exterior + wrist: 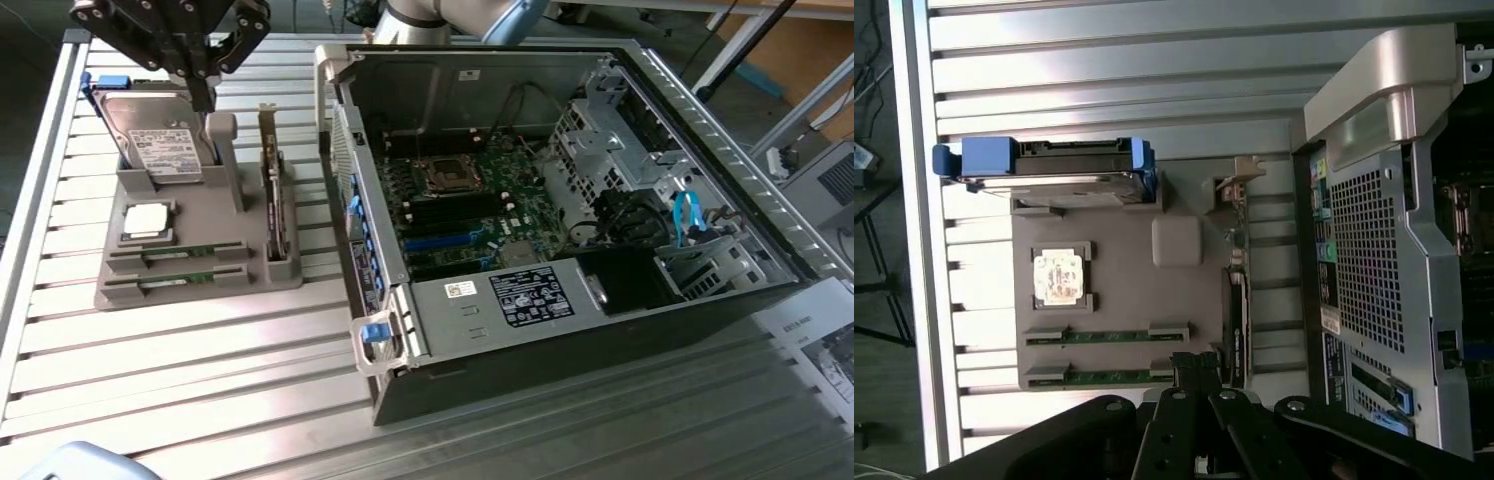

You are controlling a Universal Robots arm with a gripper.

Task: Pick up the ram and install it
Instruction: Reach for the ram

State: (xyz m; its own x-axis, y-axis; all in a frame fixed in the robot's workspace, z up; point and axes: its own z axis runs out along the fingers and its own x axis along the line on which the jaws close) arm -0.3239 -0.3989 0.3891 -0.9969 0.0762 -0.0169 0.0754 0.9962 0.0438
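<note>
While the arm hangs over the gray holder (220,235) near the table's (160,380) edge on the exterior view's left, its gripper (200,98) points straight down beside the upright hard drive (160,145), with the fingers (1186,368) pressed together and gripping nothing. The first ram stick (180,254) and the second ram stick (174,281) stand on their long edges in neighbouring slots at the holder's other end, just beside the processor chip (147,222). The open computer case (454,315) stands alongside.

table (200,350): ribbed shiny metal | holder (274,283): matt grey plastic | ram (178,256): circuit board | case (461,318): dull sheet metal
</note>
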